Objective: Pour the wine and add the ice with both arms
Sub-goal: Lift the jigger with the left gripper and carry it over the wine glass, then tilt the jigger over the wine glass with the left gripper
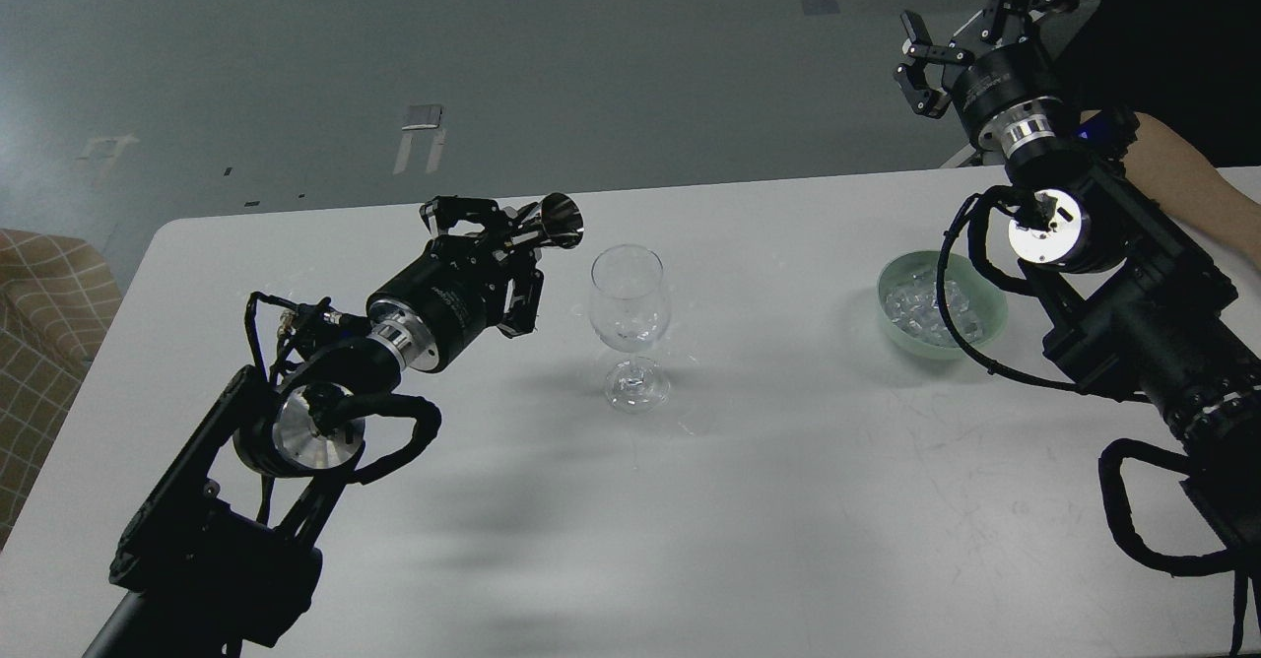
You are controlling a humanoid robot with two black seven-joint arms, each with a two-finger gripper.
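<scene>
A clear stemmed wine glass [630, 321] stands upright at the middle of the white table [749, 500]. My left gripper [507, 234] is shut on a small shiny metal measuring cup [559, 222], tilted with its mouth toward the glass rim, just left of it. A pale green bowl [988, 299] at the right holds several clear ice cubes [916, 308]. My right gripper [970, 18] is open and empty, raised high beyond the table's far edge, above and behind the bowl.
A bare human forearm [1197, 190] rests at the table's right edge behind my right arm. A checked beige seat [39, 323] stands off the table's left side. Grey floor lies beyond the far edge.
</scene>
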